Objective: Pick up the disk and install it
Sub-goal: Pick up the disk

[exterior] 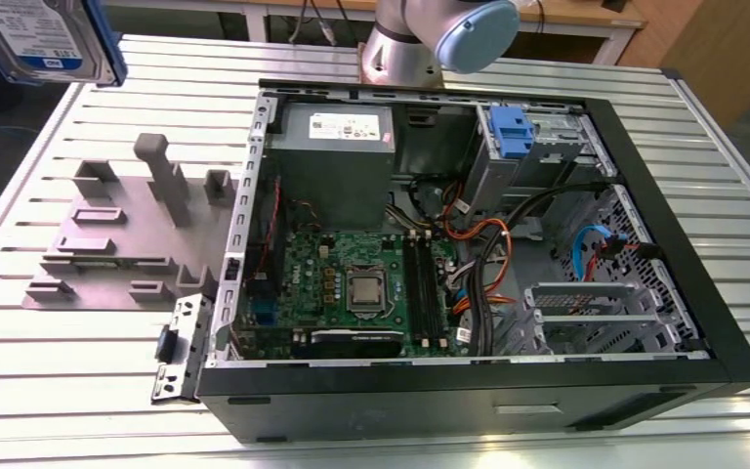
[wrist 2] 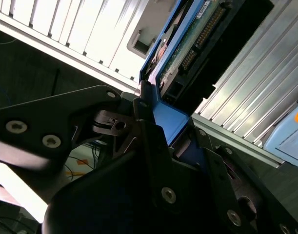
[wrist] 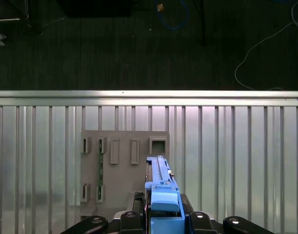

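Blue-railed disk (wrist: 159, 176) in grip of tool (wrist: 164, 218)

The disk (exterior: 43, 39) wears a white-and-blue label inside blue rails, the desk (exterior: 62, 381) is silver with parallel ribs, the fixture (exterior: 121, 234) plain grey, the computer case (exterior: 479, 396) black around a green motherboard (exterior: 349, 283).
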Controlling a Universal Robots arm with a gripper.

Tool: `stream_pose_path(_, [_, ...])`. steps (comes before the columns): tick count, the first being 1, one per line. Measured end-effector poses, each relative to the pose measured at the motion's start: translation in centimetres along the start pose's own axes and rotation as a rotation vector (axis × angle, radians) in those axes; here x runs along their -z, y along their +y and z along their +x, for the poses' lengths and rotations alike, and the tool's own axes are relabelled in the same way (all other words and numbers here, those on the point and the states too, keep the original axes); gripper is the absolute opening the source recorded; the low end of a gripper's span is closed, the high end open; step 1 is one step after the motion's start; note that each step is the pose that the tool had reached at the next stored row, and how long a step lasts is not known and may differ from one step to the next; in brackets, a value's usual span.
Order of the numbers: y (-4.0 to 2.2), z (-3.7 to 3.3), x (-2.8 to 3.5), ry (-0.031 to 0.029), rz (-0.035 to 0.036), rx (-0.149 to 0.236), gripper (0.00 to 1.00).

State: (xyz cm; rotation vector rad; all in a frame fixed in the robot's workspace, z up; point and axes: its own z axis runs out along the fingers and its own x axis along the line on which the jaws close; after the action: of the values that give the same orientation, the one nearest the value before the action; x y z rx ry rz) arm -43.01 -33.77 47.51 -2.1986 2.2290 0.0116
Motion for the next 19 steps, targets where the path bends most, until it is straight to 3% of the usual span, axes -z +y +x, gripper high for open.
stream_pose_path(9, [0.00, 0.24, 0.73, -0.0002, -0.0001, 0.000, 0.36])
stream_pose_path(19, [-0.17, 0.28, 0.74, -0.0002, -0.0001, 0.000, 0.36])
